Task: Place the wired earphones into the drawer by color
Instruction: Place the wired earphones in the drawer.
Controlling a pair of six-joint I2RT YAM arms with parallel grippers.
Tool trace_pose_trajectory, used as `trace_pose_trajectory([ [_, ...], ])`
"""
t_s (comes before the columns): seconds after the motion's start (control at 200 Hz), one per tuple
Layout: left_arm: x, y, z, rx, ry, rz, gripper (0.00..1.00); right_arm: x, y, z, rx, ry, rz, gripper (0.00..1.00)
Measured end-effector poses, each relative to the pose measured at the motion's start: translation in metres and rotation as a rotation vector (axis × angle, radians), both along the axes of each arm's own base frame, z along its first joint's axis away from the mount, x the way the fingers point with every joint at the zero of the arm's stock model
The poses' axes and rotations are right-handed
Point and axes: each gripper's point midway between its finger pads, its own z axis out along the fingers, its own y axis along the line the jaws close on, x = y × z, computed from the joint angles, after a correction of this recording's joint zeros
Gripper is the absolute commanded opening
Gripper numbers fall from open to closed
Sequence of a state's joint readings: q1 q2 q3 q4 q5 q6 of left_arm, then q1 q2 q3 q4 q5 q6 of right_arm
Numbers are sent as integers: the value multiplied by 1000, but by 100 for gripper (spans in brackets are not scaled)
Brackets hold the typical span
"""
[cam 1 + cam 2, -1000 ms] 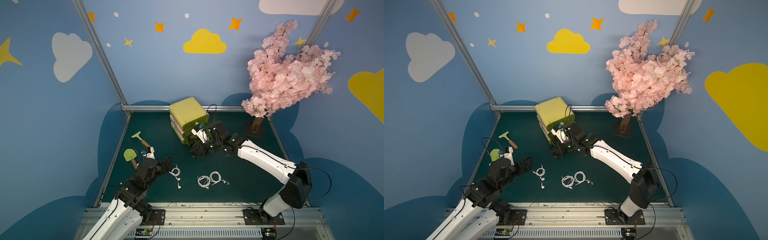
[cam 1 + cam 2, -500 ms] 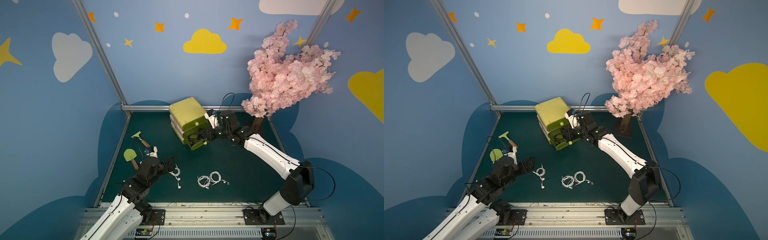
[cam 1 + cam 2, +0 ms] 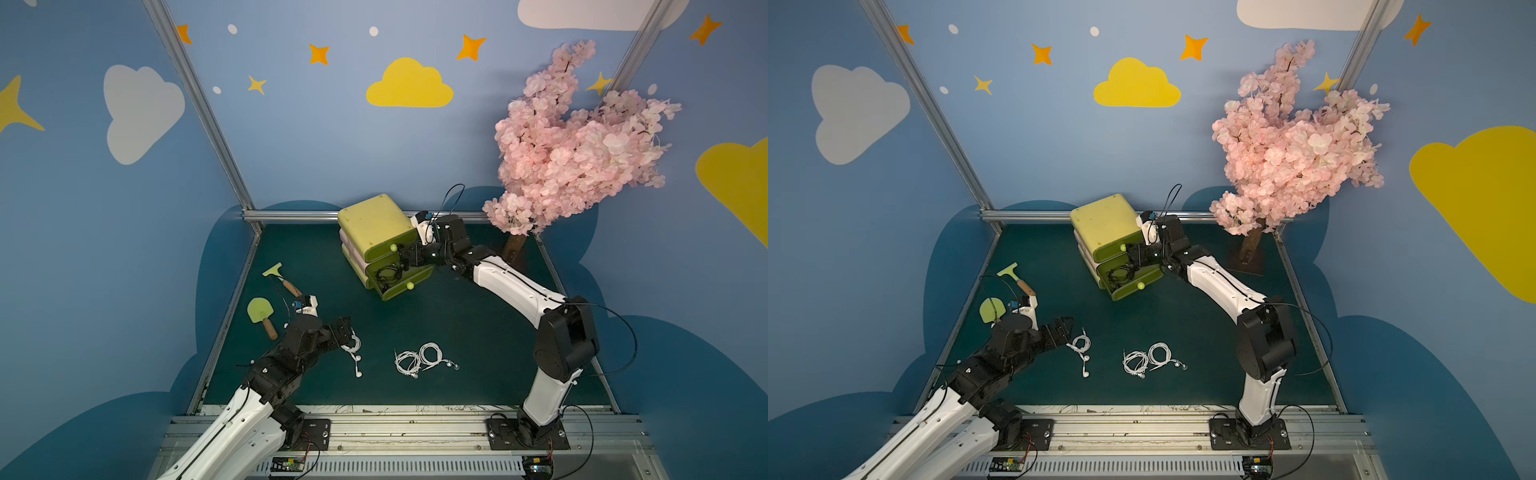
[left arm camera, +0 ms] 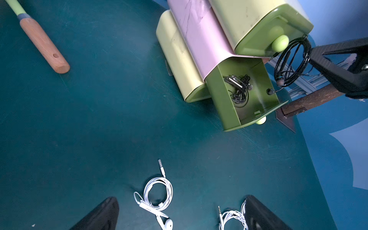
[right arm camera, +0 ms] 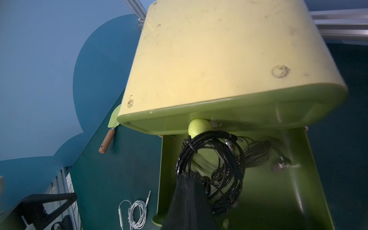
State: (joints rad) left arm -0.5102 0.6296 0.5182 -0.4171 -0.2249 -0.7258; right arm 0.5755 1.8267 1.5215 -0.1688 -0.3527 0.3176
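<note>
Low in the frame, the left tool [image 4: 180,201] is spread wide over the green tabletop [image 4: 99,129]. A white earphone coil [image 4: 158,194] lies flat there, seen between the tool's two fingers. Its long way runs up and down the frame. The plug points up toward the drawers and the earbud lies at the bottom edge.

Two more white coils [image 3: 419,357] lie side by side in the lower middle of a top view, with earbuds trailing to the lower right. A little green spade [image 3: 262,311] rests at the left.

Farther back, in the middle, stands the drawer box [image 3: 374,224]. Its middle drawer [image 4: 221,103] is pulled out, with black earphones [image 4: 239,89] piled inside. The right tool [image 5: 186,176] is pressed together, pinching a black bundle [image 5: 211,159]. The bundle hangs as a loop over the open drawer, just by the top drawer's round knob [image 5: 199,127]. A pink tree [image 3: 573,153] stands at the back right.
</note>
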Motion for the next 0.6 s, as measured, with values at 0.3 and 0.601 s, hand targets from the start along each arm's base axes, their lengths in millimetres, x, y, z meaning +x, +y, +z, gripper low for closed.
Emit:
trace_pose_trajectory([
  [0.3, 0, -1, -1, -7, -1, -1, 100, 5, 4, -10, 17, 28, -15, 0],
  [0.601, 11, -8, 19, -12, -19, -11, 100, 4, 2, -15, 14, 41, -26, 36],
])
